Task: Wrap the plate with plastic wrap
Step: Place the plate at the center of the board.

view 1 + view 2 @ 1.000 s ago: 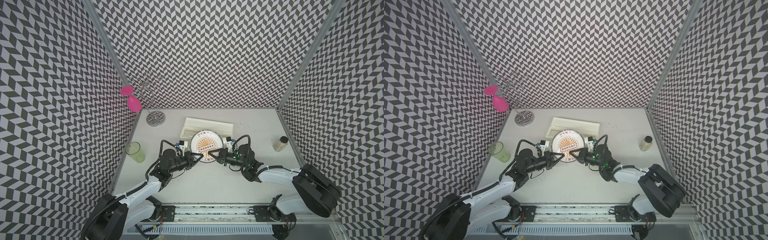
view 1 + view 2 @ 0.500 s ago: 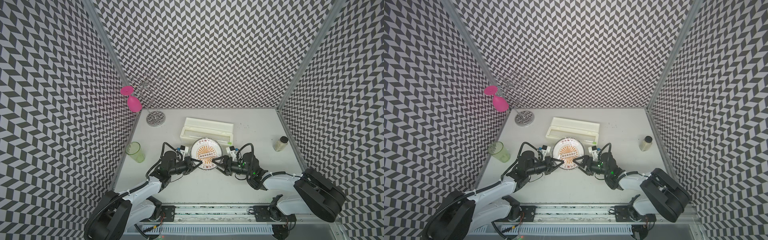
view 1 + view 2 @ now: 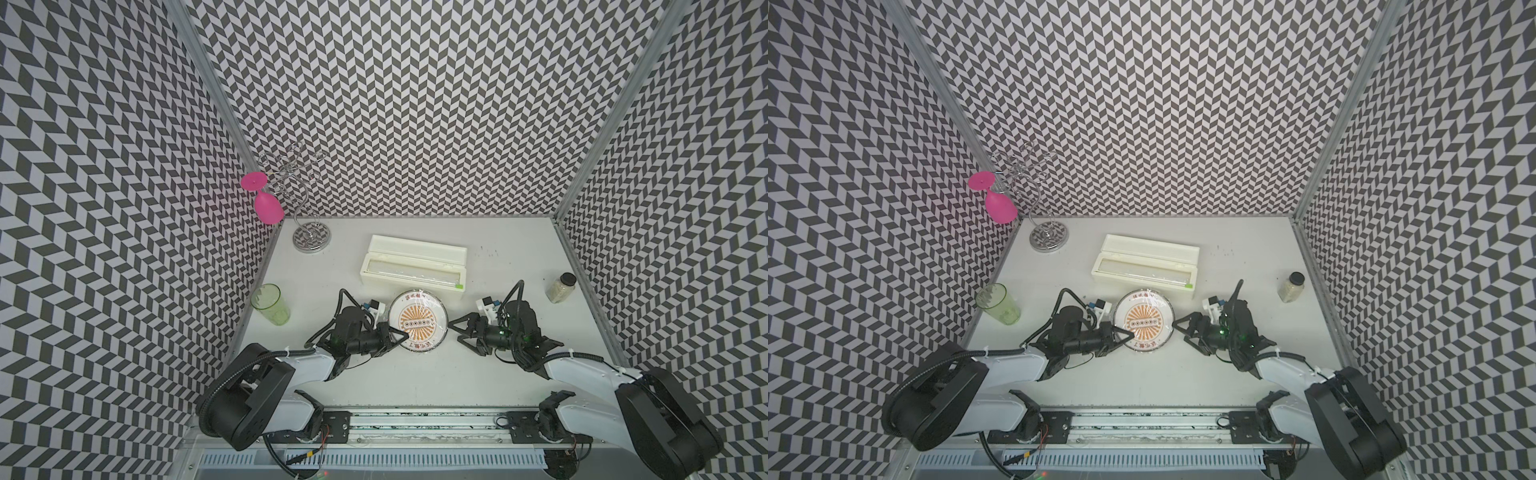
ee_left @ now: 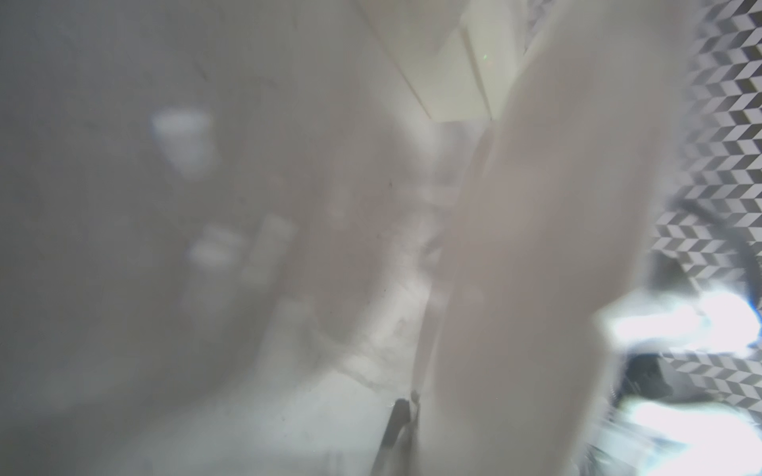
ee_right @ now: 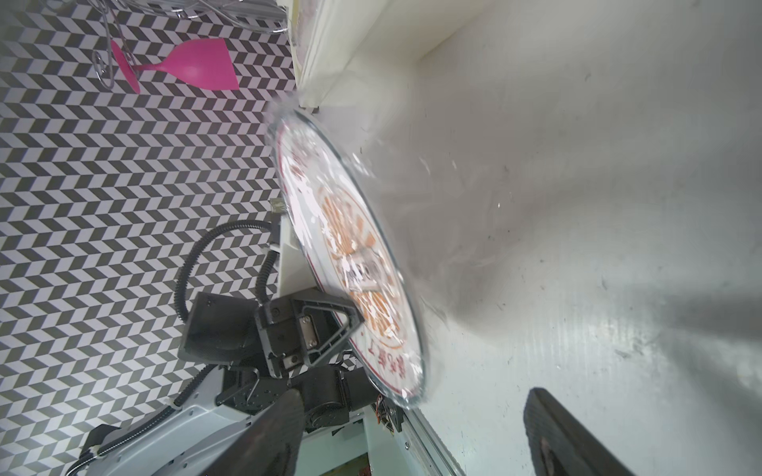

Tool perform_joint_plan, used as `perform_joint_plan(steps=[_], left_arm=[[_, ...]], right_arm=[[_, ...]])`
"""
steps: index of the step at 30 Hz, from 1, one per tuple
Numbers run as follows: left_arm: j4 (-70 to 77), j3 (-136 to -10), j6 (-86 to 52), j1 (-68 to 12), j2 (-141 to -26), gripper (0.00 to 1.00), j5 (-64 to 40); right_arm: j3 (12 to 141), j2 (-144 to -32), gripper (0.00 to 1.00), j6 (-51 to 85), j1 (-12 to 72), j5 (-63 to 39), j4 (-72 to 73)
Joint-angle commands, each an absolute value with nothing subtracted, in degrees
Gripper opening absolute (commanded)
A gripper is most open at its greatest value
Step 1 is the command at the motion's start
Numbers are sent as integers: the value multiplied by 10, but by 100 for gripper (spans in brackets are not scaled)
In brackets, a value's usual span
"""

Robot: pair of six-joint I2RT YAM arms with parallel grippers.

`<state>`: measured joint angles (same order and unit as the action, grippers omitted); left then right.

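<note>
Plate (image 3: 417, 321) shows just below the middle of both top views, above the white table (image 3: 498, 374) and directly below the long cream box (image 3: 413, 266). Plastic wrap (image 3: 420, 294) lies glossy over its face. The left gripper (image 3: 402, 333) reaches in from the lower left and is clamped on the plate's lower-left edge. The right gripper (image 3: 455, 332) is just right of the plate, clear of it, with its jaws spread and holding nothing. A green cup (image 3: 271, 304) stands at the table's left edge and a jar (image 3: 561, 287) at its right. A pink glass (image 3: 266, 205) hangs from a wire rack (image 3: 311, 237) toward the upper left.

The left wrist view is mostly blur. A large pale shape fills much of it, and dark fingertips (image 4: 398, 416) meet at its edge.

In the right wrist view the plate (image 5: 350, 247) is seen nearly edge-on. Crinkled wrap (image 5: 354, 158) covers it and trails onto the table. One finger of the left gripper (image 5: 354, 319) presses on the orange pattern. The right gripper's own fingers (image 5: 569, 437) stand wide apart. The plate is held tipped up off the table.
</note>
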<state>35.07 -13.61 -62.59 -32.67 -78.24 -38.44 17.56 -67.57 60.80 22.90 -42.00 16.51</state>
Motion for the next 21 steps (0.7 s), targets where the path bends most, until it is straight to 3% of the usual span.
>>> perform_joint_plan(steps=[1,8,13,21], left_arm=[[410,-114,-625,-347,-804,0,-391],[375,-127,-593,-344,-871,0,-413],[315,-152,-565,-335,-897,0,-420],[213,-167,-521,-304,-847,35,-402]], right_arm=[[210,-667,84,555,221,-418,115],[231,-691,80,530,221,-408,111],[291,-698,78,429,231,-327,-8],[399,-715,69,289,315,-118,-168]])
